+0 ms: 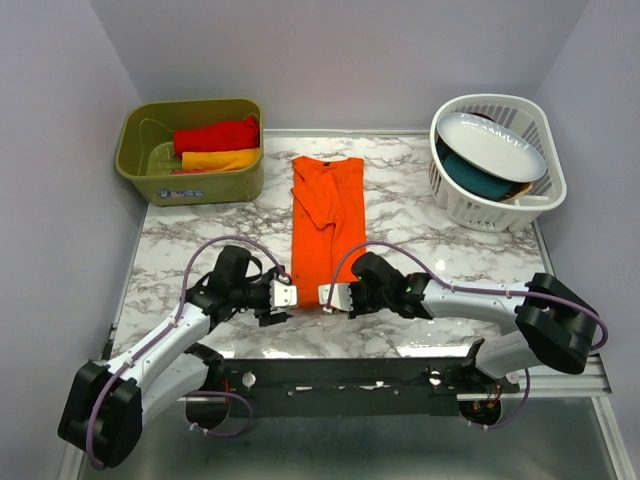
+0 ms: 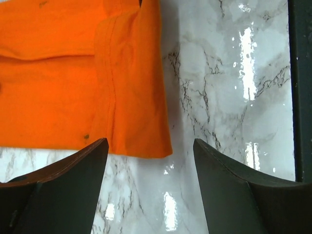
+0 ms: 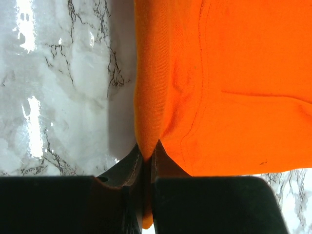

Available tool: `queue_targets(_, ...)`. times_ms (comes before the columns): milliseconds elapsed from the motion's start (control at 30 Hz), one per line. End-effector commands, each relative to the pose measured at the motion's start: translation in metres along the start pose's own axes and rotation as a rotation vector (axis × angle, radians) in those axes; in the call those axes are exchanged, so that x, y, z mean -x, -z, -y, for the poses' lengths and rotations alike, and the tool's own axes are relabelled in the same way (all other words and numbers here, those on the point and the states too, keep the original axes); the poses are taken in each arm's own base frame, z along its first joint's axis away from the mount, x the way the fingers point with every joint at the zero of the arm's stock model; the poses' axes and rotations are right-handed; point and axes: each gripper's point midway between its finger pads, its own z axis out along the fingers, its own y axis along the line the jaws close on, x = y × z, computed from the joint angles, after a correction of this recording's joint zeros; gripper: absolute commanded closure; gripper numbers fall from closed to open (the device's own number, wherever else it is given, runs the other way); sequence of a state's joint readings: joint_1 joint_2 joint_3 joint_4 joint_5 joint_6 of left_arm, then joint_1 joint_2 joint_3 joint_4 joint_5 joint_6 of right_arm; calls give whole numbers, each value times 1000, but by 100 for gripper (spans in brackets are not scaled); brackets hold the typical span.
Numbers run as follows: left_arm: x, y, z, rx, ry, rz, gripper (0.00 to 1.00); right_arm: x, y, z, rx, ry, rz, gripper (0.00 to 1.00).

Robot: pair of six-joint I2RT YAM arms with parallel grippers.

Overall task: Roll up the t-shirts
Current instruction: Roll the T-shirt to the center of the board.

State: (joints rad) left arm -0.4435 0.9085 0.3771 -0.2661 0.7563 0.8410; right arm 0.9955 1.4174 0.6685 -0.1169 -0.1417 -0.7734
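Bin (image 1: 190, 185): olive green, and it sat well ahead of the left gripper (image 2: 150, 146), off to its left.
In the bin: a red shirt (image 1: 215, 135) lay bundled against a yellow shirt (image 1: 220, 159), the two touching.
Basket (image 1: 497, 205): white and slotted, well ahead of the right gripper (image 3: 146, 146), off to its right.
In the basket: a white plate (image 1: 492, 143) leaned tilted over a teal bowl (image 1: 475, 177).
Orange shirt (image 1: 326, 215): it lay flat on the marble table (image 1: 200, 250), folded into a long narrow strip. The collar was at the end far from both grippers and the hem at the end between them.
Cloth: vivid orange with a stitched hem seam, one layer folded over another, and a few small dark specks.
Left gripper: jaws were spread wide and gripped nothing. The near hem corner reached just in between them.
Right gripper: jaws were pinched tight on the hem's other edge, and the cloth creased where they bit.
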Motion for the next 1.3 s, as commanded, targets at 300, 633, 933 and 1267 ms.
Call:
queue_targets(300,-16,-38,-4,12,-205,-77,28,9,8,-9,32,-55,37,85)
queue_targets(633,-10,-41,-16,-59,-34,-155,70,-9,19,-23,97,-139,12,85)
queue_targets(933,21,-10,29,-420,198,-157,92,-11,56,-43,411,-247,84,85)
queue_targets(1267,38,0,34,-588,446,-156,98,1,76,-36,690,-352,113,86)
